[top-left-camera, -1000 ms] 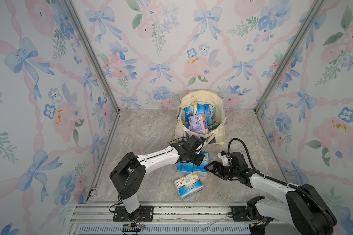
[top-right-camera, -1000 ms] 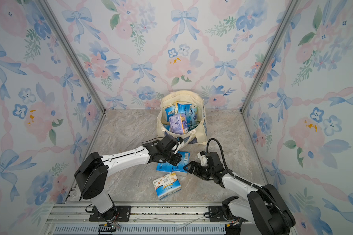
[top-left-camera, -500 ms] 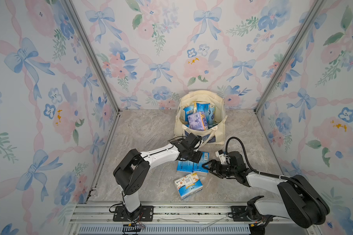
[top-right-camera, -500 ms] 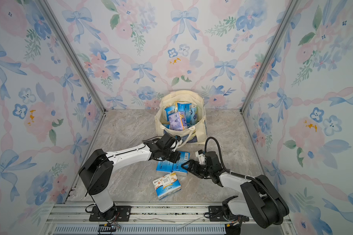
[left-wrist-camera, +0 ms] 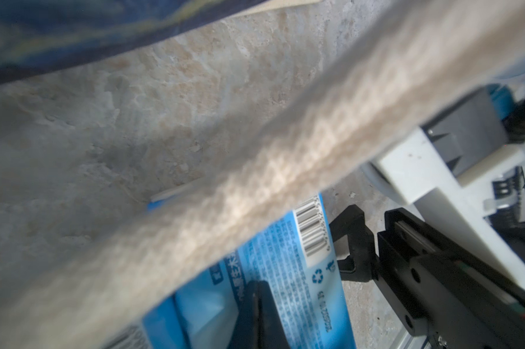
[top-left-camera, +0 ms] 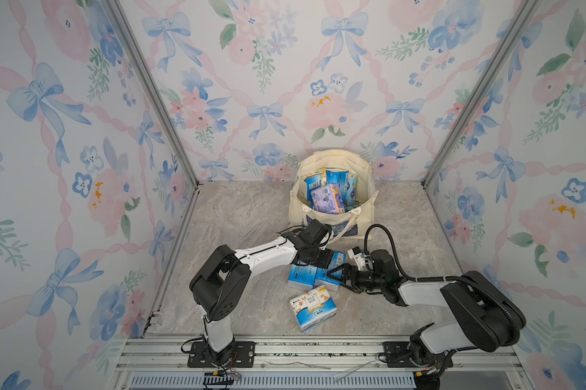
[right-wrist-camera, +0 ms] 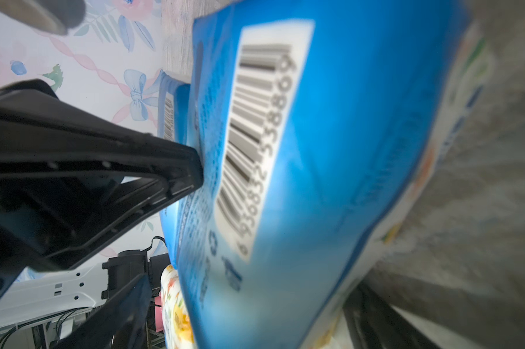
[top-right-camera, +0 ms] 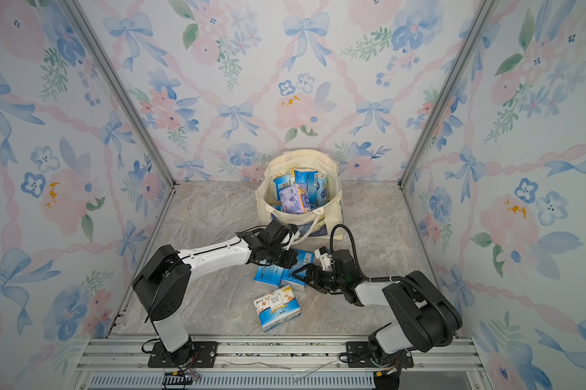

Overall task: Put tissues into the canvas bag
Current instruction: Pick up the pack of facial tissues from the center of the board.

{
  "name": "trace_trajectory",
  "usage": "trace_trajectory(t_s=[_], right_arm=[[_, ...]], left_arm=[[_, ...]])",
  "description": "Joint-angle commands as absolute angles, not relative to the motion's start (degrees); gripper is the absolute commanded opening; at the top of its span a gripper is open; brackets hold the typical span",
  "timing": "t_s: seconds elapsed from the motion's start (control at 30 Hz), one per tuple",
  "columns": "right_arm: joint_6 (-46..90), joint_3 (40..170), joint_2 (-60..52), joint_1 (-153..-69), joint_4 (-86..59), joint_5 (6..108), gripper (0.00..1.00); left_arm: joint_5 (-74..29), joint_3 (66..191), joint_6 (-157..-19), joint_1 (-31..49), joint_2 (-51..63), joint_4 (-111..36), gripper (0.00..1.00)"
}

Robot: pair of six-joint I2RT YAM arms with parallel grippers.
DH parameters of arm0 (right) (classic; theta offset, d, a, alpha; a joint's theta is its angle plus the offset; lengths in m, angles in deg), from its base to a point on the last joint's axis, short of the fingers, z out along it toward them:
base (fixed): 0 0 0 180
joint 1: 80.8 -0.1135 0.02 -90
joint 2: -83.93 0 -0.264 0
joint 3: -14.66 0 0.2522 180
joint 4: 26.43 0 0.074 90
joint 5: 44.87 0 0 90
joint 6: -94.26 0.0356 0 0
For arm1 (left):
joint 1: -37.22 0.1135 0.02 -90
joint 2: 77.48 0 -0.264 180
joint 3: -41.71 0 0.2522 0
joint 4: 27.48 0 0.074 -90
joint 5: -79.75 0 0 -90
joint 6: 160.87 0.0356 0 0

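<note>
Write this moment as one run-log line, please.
left gripper: shut; right gripper: open around blue pack; canvas bag: part-filled; floor: three packs

A: State the finish of the canvas bag (top-left-camera: 364,175).
B: Cream cloth; the side print is dark blue with yellow streaks.
A: Tissue colours?
B: The lilac pack (top-left-camera: 327,199) carries a white label. The blue packs (top-left-camera: 300,275) are bright blue with white barcode panels. The printed pack (top-left-camera: 313,306) is white and blue with orange motifs.
A: Surroundings?
B: The worktop (top-left-camera: 251,219) is grey-beige with marble veining. The walls (top-left-camera: 268,84) are pale, with blue bows, pink ribbons and flowers, and green leaves.
</note>
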State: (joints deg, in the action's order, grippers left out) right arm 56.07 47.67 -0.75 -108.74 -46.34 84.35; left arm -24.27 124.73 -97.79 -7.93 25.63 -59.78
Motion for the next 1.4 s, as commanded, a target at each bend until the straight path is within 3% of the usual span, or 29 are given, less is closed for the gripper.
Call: trace_trajectory(t_s=[0.0,0.5,1.03,1.2,1.37], right_arm=[[56.56,45.90,-2.37,-109.23,-39.96,80.29,0.99],[55.40,45.55,-0.70,-111.27,-33.02,77.54,0.96],[66.13,44.32,-12.59,-112.70,-56.43,77.23,1.00],[68.24,42.58,-14.20,-111.88,-61.80,75.59,0.89],[67.80,41.39,-12.14,-111.21,-61.88,73.76,0.68]], left_arm=[[-25.08,122.65,-100.23,-6.83,28.66,-60.92,0.00],[-25.23,118.16,-102.72,-2.34,28.91,-60.93,0.00],[-26.50,117.99,-102.80,-1.98,28.57,-60.91,0.00],[-27.58,118.65,-102.59,-2.74,27.63,-60.92,0.00],[-29.28,120.31,-102.10,-3.65,27.46,-60.90,0.00]])
